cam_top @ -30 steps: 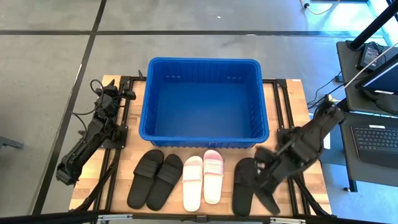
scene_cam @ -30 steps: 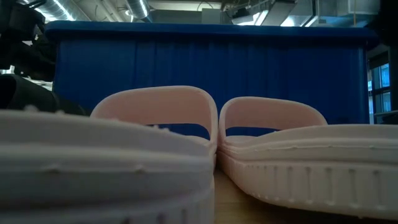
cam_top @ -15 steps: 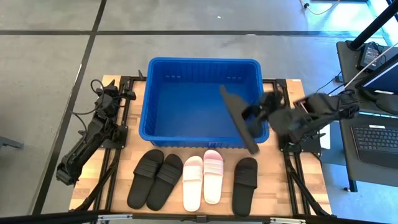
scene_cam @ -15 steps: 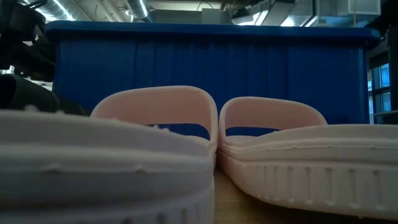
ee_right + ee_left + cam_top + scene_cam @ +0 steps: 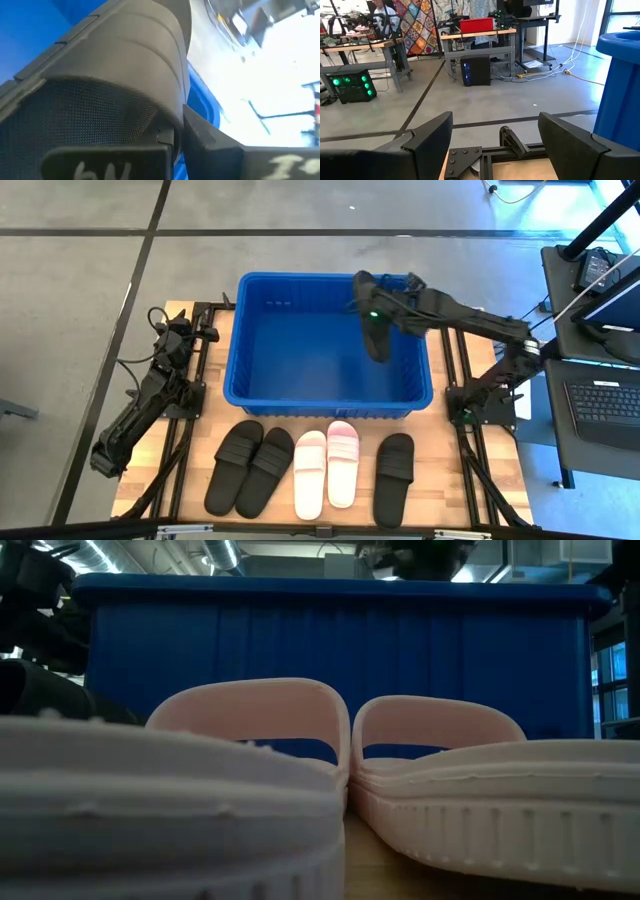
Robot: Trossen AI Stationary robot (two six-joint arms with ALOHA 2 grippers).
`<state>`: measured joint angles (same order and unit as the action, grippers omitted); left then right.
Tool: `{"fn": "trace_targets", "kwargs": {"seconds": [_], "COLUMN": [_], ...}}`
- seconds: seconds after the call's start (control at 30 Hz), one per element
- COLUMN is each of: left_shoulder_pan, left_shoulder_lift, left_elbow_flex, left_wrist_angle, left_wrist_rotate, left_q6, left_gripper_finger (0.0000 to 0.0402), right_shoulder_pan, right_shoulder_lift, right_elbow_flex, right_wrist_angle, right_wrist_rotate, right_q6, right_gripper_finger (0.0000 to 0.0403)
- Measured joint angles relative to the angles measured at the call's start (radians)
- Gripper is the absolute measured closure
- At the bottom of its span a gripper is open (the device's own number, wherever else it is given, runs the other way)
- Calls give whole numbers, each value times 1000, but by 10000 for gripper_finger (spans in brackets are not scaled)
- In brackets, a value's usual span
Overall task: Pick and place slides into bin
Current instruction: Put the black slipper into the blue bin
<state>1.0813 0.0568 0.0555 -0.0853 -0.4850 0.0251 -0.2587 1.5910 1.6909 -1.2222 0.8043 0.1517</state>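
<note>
Slides: one black rubber sandal (image 5: 377,330), clamped by the right gripper (image 5: 368,312) above the big blue ribbed plastic bin (image 5: 255,395), could snag the far rim on release.

Wooden tabletop (image 5: 445,490), on grey concrete floor (image 5: 70,320) crossed by dark tape lines (image 5: 125,290). Laptop (image 5: 608,402) open on a dark side desk (image 5: 590,450) beside the table. Beyond the table: red box (image 5: 476,25) on a workbench (image 5: 480,34), patterned quilt (image 5: 416,22) hanging behind, black case with green lights (image 5: 351,86) on the floor, computer tower (image 5: 476,71) under the bench.
</note>
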Motion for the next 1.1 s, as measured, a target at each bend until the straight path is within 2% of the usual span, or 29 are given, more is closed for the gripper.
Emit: {"fn": "trace_targets", "kwargs": {"seconds": [0.2,0.43,0.83,1.1], "left_shoulder_pan": [0,0,0,0], "left_shoulder_lift": [0,0,0,0], "left_elbow_flex": [0,0,0,0], "left_wrist_angle": [0,-1,-1,-2], "left_wrist_rotate": [0,0,-3,-7], "left_q6": [-16,-17,-17,-17], "left_gripper_finger": [111,111,111,111], "right_shoulder_pan": [-87,-114,-120,-140], "right_shoulder_lift": [165,311,331,329], "right_elbow_flex": [0,-12,-149,-233], "right_wrist_angle": [-23,-45,-136,-109], "right_wrist_rotate": [-2,-19,-126,-134], "right_q6": [-61,-55,23,11], "right_gripper_finger": [386,386,386,384]}}
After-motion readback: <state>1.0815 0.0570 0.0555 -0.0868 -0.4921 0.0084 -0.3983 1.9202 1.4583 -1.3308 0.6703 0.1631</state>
